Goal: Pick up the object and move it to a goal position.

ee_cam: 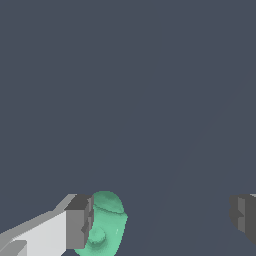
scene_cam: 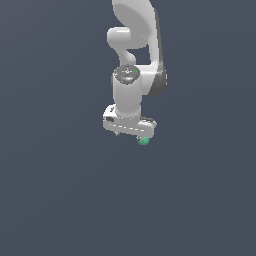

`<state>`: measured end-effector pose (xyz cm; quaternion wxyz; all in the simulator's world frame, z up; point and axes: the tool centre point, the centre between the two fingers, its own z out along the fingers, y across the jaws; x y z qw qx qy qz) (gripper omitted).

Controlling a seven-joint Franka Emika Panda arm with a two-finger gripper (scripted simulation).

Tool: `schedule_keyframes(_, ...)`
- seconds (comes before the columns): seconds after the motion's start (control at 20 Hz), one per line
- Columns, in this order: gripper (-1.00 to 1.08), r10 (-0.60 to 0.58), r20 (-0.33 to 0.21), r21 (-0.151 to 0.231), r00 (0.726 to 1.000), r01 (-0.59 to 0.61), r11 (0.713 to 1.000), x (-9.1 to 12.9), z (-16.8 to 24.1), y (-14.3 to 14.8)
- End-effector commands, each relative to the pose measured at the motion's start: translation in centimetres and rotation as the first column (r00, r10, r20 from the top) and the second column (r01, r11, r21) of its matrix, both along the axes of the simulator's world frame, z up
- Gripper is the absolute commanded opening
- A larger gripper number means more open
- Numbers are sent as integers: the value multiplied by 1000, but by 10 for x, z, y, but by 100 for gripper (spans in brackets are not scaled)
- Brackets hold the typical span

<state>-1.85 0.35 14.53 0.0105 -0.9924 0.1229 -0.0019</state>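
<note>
The object (scene_cam: 144,141) is a tiny teal-green bumpy lump that peeks out from under the exterior view's right end of the white gripper (scene_cam: 131,133). The arm points straight down over it. In the wrist view the object (ee_cam: 105,222) lies between the two fingers, right against one dark fingertip (ee_cam: 79,222), with a wide gap to the other fingertip (ee_cam: 244,216). The gripper (ee_cam: 161,220) is open and holds nothing. Part of the object is hidden behind the near fingertip.
A plain dark grey-blue surface (scene_cam: 60,190) fills both views. The white arm's links (scene_cam: 135,40) rise above the gripper in the exterior view. No other objects show.
</note>
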Motion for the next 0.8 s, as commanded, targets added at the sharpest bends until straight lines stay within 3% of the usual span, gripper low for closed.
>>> schedule_keyframes(0.0,100,-40,-2,-2,999,40,999,-7,-7,11)
schedule_keyframes(0.75,100,-277,-7,-16,961,277,961,-53,-46,67)
